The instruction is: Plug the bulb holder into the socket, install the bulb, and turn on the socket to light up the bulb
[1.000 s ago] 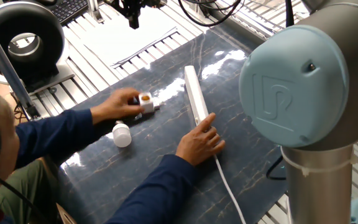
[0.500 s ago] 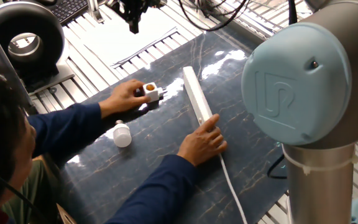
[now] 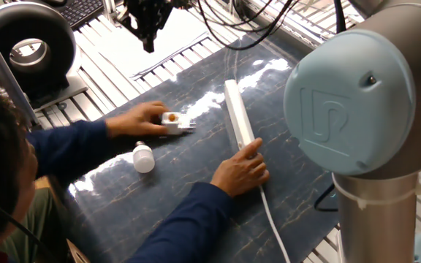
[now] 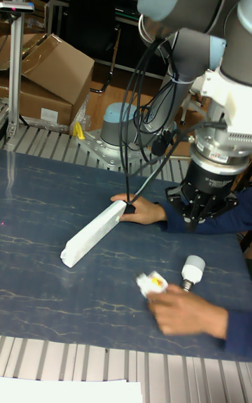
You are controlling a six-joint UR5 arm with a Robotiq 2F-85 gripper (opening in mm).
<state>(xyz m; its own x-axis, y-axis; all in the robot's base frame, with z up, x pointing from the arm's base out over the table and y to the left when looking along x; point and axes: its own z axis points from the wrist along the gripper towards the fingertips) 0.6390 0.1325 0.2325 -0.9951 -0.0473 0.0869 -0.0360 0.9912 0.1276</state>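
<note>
Item, left of frame on the dark bench [image 3: 196,175]: bulb [image 3: 144,158] lying on its side, loose. Item, just right of it: bulb holder [image 3: 172,120], under a person's hand [image 3: 141,118], not plugged in. Item, centre: socket [image 3: 239,123], its near end steadied by a second hand [image 3: 241,169]. Item, upper left of the frame: my pincer [image 3: 149,45], well above the bench, carrying nothing; it is clenched. I judge the setup unfinished; my first move would be grasping the holder, once both hands withdraw.
</note>
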